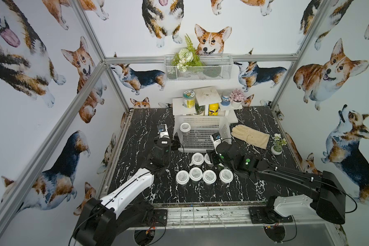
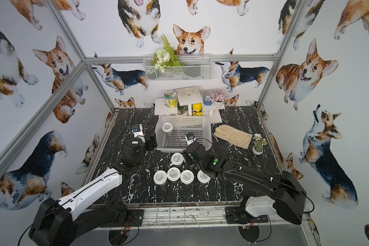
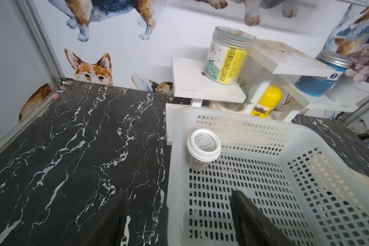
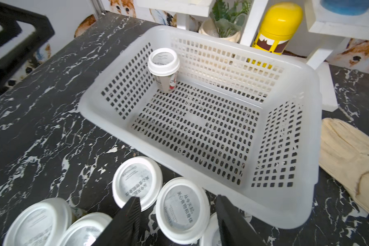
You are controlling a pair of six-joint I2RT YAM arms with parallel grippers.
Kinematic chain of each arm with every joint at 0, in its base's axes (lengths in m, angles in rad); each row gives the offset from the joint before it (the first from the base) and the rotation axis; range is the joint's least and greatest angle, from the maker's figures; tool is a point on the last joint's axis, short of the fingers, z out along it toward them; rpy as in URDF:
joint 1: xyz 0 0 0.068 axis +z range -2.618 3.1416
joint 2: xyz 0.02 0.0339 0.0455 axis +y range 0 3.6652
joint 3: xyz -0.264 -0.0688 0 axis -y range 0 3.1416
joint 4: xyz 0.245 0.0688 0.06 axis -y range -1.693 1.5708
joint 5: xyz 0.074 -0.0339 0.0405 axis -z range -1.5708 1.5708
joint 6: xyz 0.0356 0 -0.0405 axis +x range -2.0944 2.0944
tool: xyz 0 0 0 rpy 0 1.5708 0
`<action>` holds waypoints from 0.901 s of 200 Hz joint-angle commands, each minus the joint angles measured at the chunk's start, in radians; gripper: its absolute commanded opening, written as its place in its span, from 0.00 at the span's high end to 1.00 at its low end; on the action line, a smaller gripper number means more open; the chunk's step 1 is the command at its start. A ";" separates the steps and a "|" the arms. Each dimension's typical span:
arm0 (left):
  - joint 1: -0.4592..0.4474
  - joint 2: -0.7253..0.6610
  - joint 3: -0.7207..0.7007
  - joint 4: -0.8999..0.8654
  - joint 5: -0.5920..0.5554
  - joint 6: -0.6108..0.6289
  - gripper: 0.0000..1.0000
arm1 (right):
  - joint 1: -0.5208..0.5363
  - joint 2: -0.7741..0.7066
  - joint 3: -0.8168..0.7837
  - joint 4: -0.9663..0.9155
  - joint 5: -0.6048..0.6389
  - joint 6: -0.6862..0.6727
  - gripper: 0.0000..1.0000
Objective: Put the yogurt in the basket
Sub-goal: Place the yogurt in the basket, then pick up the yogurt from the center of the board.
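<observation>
A cream glove (image 1: 250, 134) lies near a small potted plant (image 1: 276, 149).

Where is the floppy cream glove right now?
In both top views the cream fabric glove lies flat on the black marble table, just right of the white slotted plastic basket, beside a small potted flower.

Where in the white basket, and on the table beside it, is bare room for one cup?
The basket floor is bare except the far left corner, where one yogurt cup stands. The table left of the basket is bare. Crowded: the strip before its near wall, packed with cups; the glove lies on its right.
</observation>
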 commanded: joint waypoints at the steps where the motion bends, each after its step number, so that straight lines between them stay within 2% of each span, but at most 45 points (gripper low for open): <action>1: 0.015 -0.058 -0.052 0.046 -0.012 -0.065 0.19 | 0.104 -0.018 0.000 -0.034 0.052 0.074 0.34; 14: 0.034 -0.100 -0.093 0.038 0.022 -0.102 0.20 | 0.183 -0.018 0.011 -0.053 0.078 0.105 0.34; 38: 0.080 -0.159 -0.148 0.058 0.057 -0.127 0.32 | 0.274 0.015 0.073 -0.124 0.041 0.149 0.33; 64: 0.174 -0.122 -0.158 0.065 0.154 -0.178 0.34 | 0.306 0.048 0.108 -0.121 -0.084 0.188 0.33; 86: 0.239 -0.079 -0.148 0.063 0.233 -0.206 0.35 | 0.359 0.114 0.167 -0.147 -0.081 0.198 0.34; 139: 0.252 -0.047 -0.131 0.053 0.258 -0.207 0.35 | 0.374 0.331 0.328 -0.224 -0.147 0.188 0.36; 180: 0.254 -0.008 -0.102 0.036 0.269 -0.203 0.26 | 0.374 0.457 0.452 -0.341 -0.133 0.173 0.44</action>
